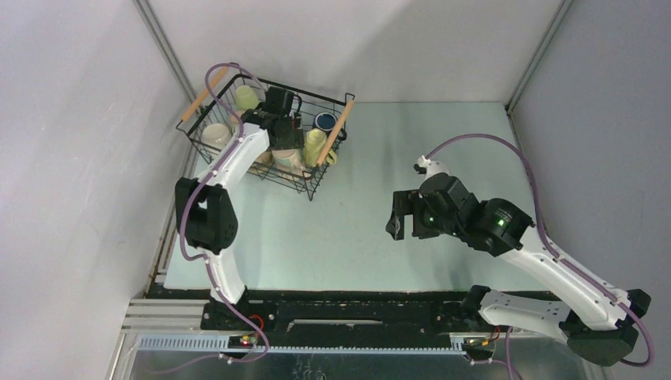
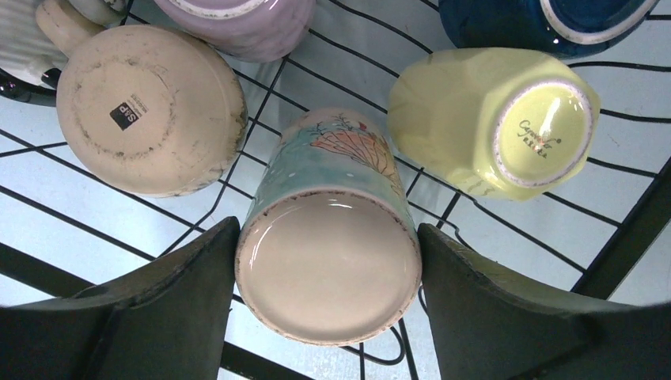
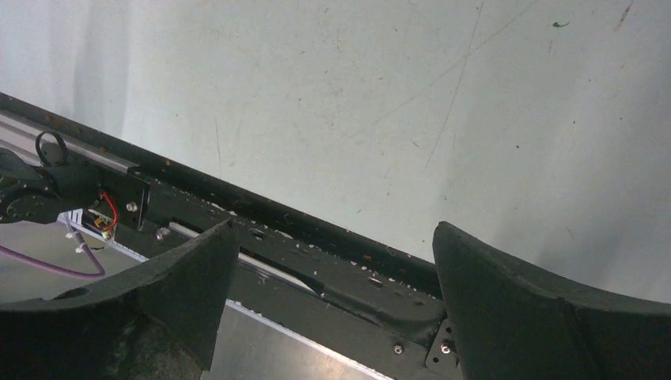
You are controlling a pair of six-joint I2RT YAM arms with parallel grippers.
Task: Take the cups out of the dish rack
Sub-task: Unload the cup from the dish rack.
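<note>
The painted cup (image 2: pixel 328 273), pale blue with a coral pattern, stood upside down on the wire floor of the dish rack (image 1: pixel 310 186), its unglazed base facing up. Around it were a cream cup (image 2: pixel 150 119) just beside it on one side, a yellow cup (image 2: pixel 490 119) on the other, and a mauve cup (image 2: pixel 237 24) and a navy cup (image 2: pixel 546 24) further back. The left gripper (image 2: pixel 328 231) had reached down into the rack and straddled the painted cup. Both fingers (image 2: pixel 198 293) lay against its sides, so I took it to be grasped rather than merely framed. The step in hand looked like setting this cup down in the rack. Next the left fingers would open and let the cup go there. The right gripper (image 3: pixel 334 229) hung well apart over the table near its front rail, jaws spread wide and holding nothing.
</note>
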